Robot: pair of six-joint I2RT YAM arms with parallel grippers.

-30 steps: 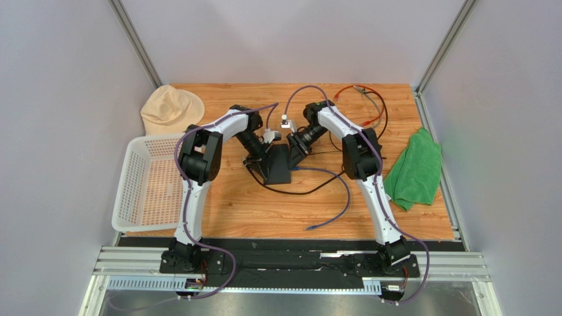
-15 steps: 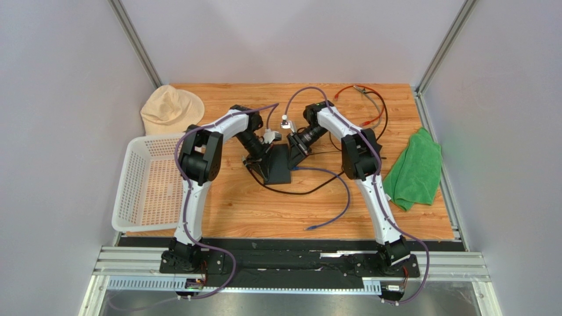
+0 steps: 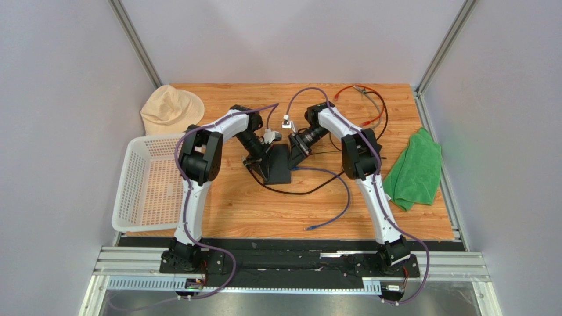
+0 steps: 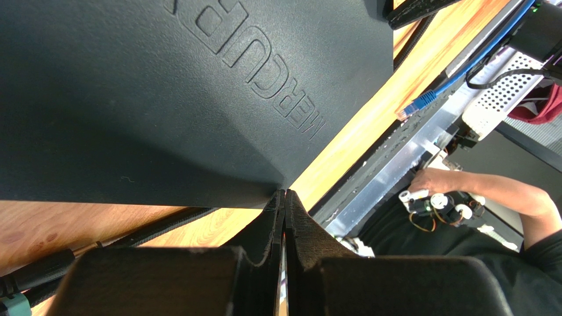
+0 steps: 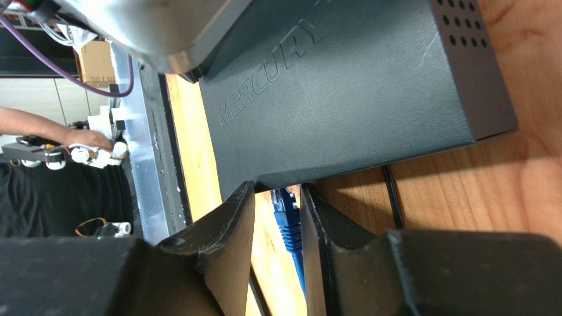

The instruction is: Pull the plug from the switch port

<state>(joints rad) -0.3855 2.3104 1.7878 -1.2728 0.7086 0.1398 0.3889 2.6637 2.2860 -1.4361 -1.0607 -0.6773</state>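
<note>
The flat black switch box (image 3: 281, 172) (image 5: 343, 85) (image 4: 152, 85) lies mid-table. The plug (image 5: 285, 212), the blue tip of a thin blue-purple cable (image 3: 343, 191), sits in the box's narrow edge; the switch port itself is hidden behind it. My right gripper (image 5: 277, 192) (image 3: 294, 160) is open and straddles the plug: the plug lies against one finger, with a gap to the other. My left gripper (image 4: 285, 195) (image 3: 266, 161) is shut, empty, its tips against the box's corner. The cable's free end (image 4: 413, 106) (image 3: 310, 227) lies near the front edge.
A white basket (image 3: 146, 191) stands at the left with a beige hat (image 3: 171, 108) behind it. A green cloth (image 3: 415, 168) lies at the right, red and black leads (image 3: 364, 100) at the back. A black cable (image 3: 300, 191) runs in front of the box.
The right jaws have narrowed around the plug. Both arms have barely moved, and the left gripper has stayed shut at the box's corner.
</note>
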